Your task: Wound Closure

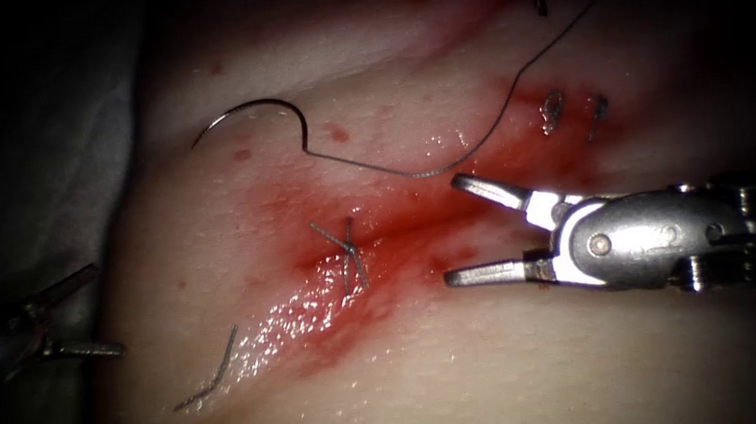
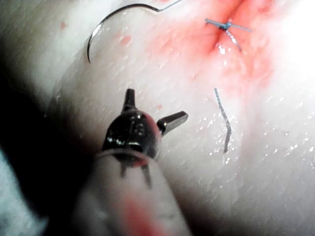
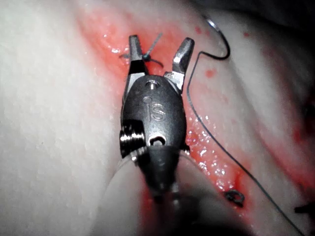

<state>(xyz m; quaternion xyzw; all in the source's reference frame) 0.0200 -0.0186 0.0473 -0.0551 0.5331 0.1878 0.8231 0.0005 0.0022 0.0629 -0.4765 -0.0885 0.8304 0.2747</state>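
The needle (image 1: 250, 113) lies free on the tissue (image 1: 527, 384), left of the cut (image 1: 372, 241) and not in it, its thread (image 1: 482, 135) trailing toward the far right. The right tool (image 1: 450, 230) hovers over the red fluid (image 1: 417, 222), fingers wide, holding nothing. The left tool (image 1: 93, 309) sits at the tissue's left edge, fingers apparently parted and empty. A knotted stitch (image 1: 344, 248) crosses the cut; a cut thread end (image 1: 213, 379) lies nearby.
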